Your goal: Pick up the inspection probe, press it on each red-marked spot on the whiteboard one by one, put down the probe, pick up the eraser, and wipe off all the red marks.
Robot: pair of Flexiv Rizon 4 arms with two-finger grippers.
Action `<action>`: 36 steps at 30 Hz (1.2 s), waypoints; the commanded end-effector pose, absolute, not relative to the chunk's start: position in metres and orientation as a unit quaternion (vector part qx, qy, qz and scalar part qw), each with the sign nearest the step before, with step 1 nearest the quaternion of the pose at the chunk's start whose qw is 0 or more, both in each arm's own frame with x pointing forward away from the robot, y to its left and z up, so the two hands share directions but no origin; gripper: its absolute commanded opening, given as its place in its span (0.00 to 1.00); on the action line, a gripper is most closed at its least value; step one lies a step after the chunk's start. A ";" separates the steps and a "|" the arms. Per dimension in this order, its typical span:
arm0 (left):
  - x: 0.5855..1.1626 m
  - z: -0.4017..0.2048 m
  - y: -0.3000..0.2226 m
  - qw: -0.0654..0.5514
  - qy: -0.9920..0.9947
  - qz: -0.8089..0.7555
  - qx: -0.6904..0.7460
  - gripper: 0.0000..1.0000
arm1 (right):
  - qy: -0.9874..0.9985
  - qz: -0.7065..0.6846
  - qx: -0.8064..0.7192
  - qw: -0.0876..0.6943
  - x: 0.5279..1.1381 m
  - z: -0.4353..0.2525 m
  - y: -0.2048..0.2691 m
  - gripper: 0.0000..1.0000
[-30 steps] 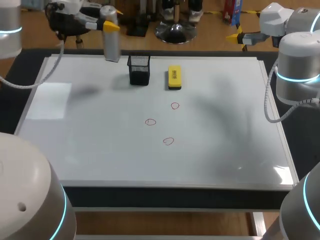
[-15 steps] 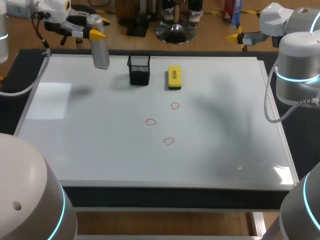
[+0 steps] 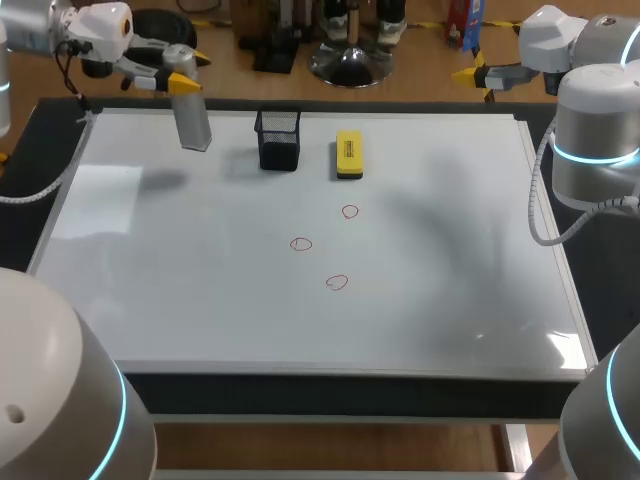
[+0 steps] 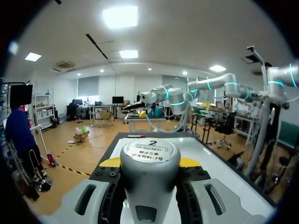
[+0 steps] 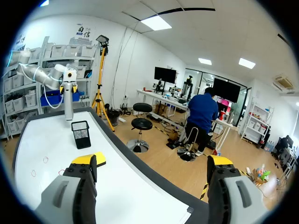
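Observation:
The grey inspection probe (image 3: 191, 112) hangs upright over the whiteboard's (image 3: 450, 300) far left corner, with my left gripper (image 3: 178, 76) shut on its top. In the left wrist view the probe's white-capped head (image 4: 150, 161) sits between the yellow tips. Three small red circles (image 3: 349, 211) (image 3: 301, 244) (image 3: 337, 283) are drawn near the board's middle. The yellow eraser (image 3: 348, 155) lies flat at the back. My right gripper (image 3: 480, 72) stays open and empty beyond the far right edge; its view shows the eraser (image 5: 100, 157) and the probe (image 5: 68, 102) far ahead.
A black mesh basket (image 3: 279, 138) stands between the probe and the eraser, also seen as the basket (image 5: 81, 134) ahead of my right gripper. The board has a raised frame all round, and the dark table edge (image 3: 30, 140) shows at the left.
My left arm has carried the probe leftward along the board's far edge, away from the basket. The right arm has not moved.

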State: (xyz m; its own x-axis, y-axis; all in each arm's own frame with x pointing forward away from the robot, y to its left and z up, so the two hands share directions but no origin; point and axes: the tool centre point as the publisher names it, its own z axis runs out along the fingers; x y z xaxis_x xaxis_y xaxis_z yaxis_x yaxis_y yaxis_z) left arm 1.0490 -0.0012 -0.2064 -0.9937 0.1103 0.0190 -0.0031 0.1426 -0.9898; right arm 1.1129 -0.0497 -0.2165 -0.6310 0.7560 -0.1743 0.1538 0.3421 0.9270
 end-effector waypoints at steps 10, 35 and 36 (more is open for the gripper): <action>1.050 -0.210 0.002 0.043 -0.751 0.658 -0.034 0.00 | 0.759 0.489 0.299 0.307 1.113 -0.217 -0.050 1.00; 1.050 -0.210 0.002 0.043 -0.751 0.658 -0.034 0.00 | 0.933 0.273 0.039 0.232 1.093 -0.243 -0.014 1.00; 1.050 -0.210 0.002 0.043 -0.751 0.658 -0.034 0.00 | 0.941 0.251 0.015 0.226 1.091 -0.244 -0.012 1.00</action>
State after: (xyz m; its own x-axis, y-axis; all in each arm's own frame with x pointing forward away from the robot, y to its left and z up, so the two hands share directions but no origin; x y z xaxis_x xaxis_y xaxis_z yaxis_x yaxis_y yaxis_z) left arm 1.0501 0.0028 -0.2100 -0.9939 0.1086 0.0215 -0.0070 0.1321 -0.9912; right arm 1.0907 -0.0135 -0.2485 -0.8067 0.4167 -0.4191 -0.0378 0.6713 0.7402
